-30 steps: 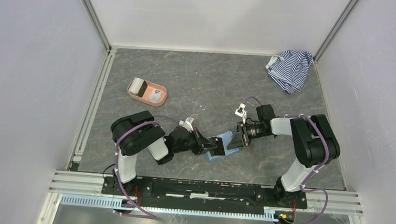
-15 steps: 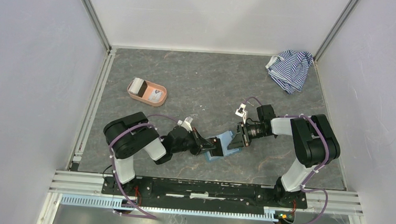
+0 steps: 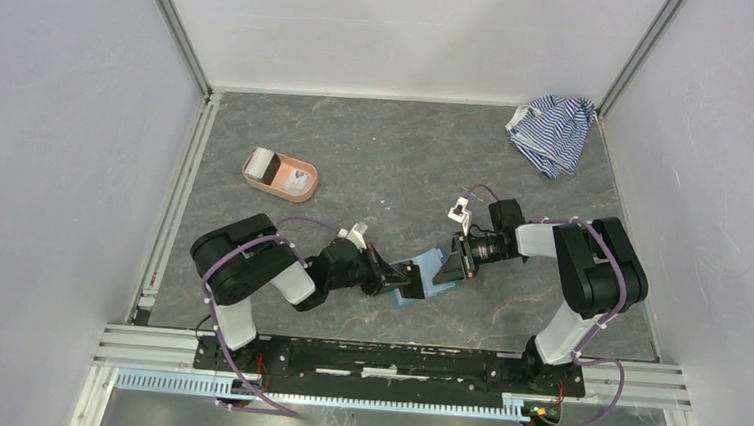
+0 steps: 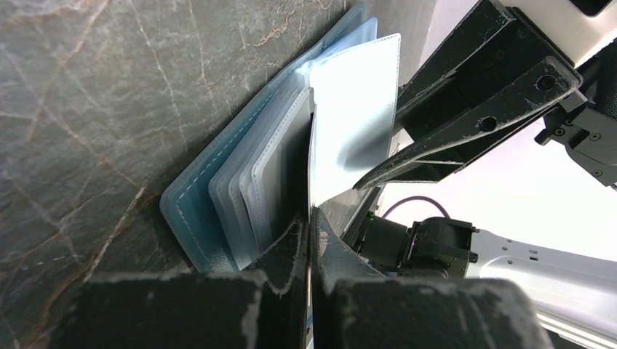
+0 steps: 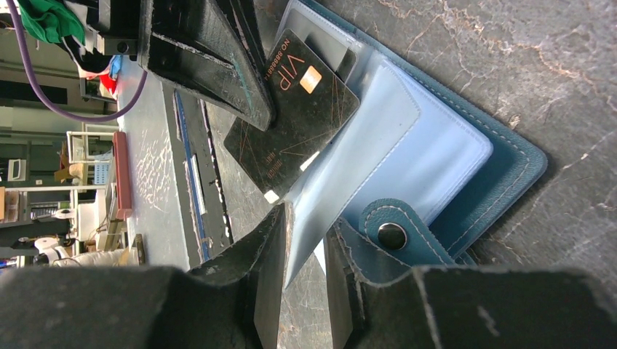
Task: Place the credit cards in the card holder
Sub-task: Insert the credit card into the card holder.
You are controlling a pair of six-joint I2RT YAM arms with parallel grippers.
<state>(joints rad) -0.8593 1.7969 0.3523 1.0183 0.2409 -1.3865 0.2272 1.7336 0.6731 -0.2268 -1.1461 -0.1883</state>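
Right wrist view puts the black rectangular VIP credit card (image 5: 291, 116) over the open teal-blue stitched folding card holder (image 5: 473, 156), which lies flat on the grey marbled table (image 5: 509, 43). The card's long axis runs from 7 to 1 o'clock, with its 1 o'clock end over the stacked pockets. I cannot tell whether it sits inside one. The left gripper (image 4: 309, 233) is clenched on the card, reaching in from 11 o'clock, so I judge it the arm placed to push along that axis. The right gripper (image 5: 305, 225), at 6 o'clock, is part open, with one clear plastic sleeve (image 5: 364, 142) between its fingers. In the top view, a salmon-pink oval tray (image 3: 248, 174) holding more cards (image 3: 296, 179) sits at 10 o'clock from the holder, well apart.
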